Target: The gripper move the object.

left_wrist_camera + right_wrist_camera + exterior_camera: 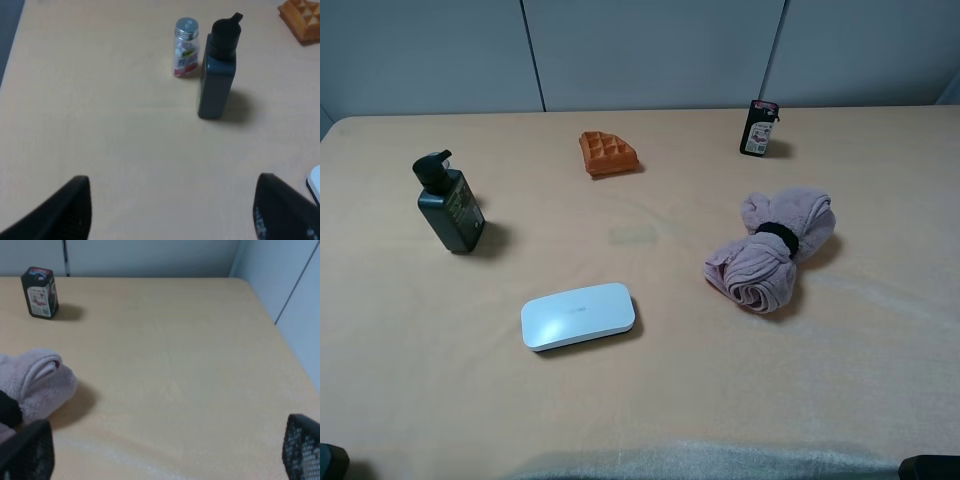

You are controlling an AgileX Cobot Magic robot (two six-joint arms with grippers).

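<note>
The object, a dark green-black flat-sided bottle (450, 208) with a black pump cap, stands upright at the left of the table. In the left wrist view the bottle (217, 80) stands well ahead of my left gripper (172, 215). That gripper is open and empty, and its two black fingers (60, 212) sit wide apart at the picture's lower corners. My right gripper (165, 455) is also open and empty, far from the bottle, near the table's right side.
A small clear silver-capped bottle (186, 47) stands just beside the dark bottle. An orange waffle-shaped block (608, 153) lies at the back centre. A small black pink-labelled bottle (758, 128) stands at the back right. A rolled pink towel (775, 250) lies on the right, a white case (578, 315) at front centre.
</note>
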